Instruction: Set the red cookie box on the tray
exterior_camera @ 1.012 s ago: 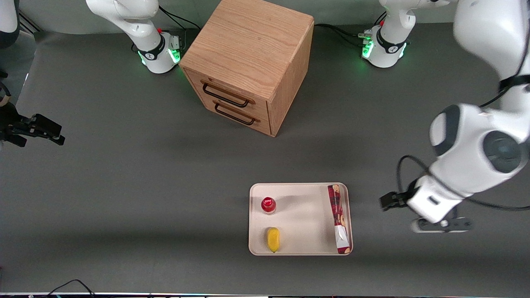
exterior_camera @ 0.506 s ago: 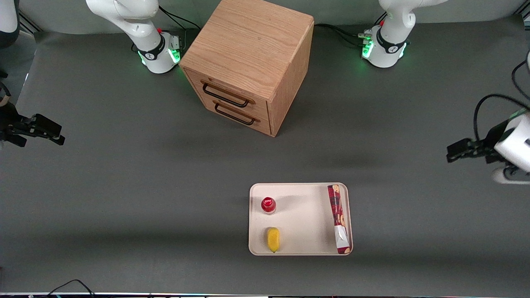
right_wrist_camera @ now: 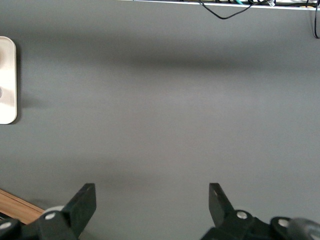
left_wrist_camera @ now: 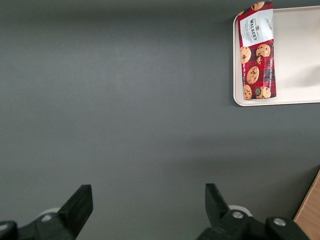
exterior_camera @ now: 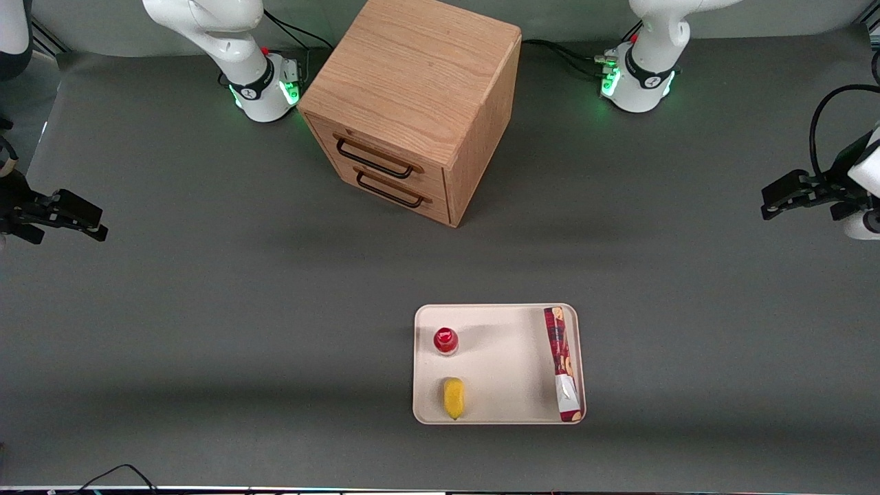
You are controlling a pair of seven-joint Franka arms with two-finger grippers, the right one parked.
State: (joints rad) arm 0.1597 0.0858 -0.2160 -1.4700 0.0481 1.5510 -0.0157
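Grey table (exterior_camera: 206, 330); red cookie box (exterior_camera: 564, 364) on tray (exterior_camera: 505, 371); gripper (exterior_camera: 773, 201) apart, spread.

Glossy printed cardboard red cookie box (left_wrist_camera: 257, 51) on smooth matt cream tray (left_wrist_camera: 300, 55), matt black tool (left_wrist_camera: 145, 212) wide-spread over matt grey surface (left_wrist_camera: 125, 100).

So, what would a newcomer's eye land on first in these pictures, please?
Probably the wooden two-drawer cabinet, large and farther from the front camera than the cream tray. Next, the red cookie box lying flat along the tray's edge nearest the working arm, beside a red-capped bottle and a yellow item. The open gripper hangs empty at the working arm's end.
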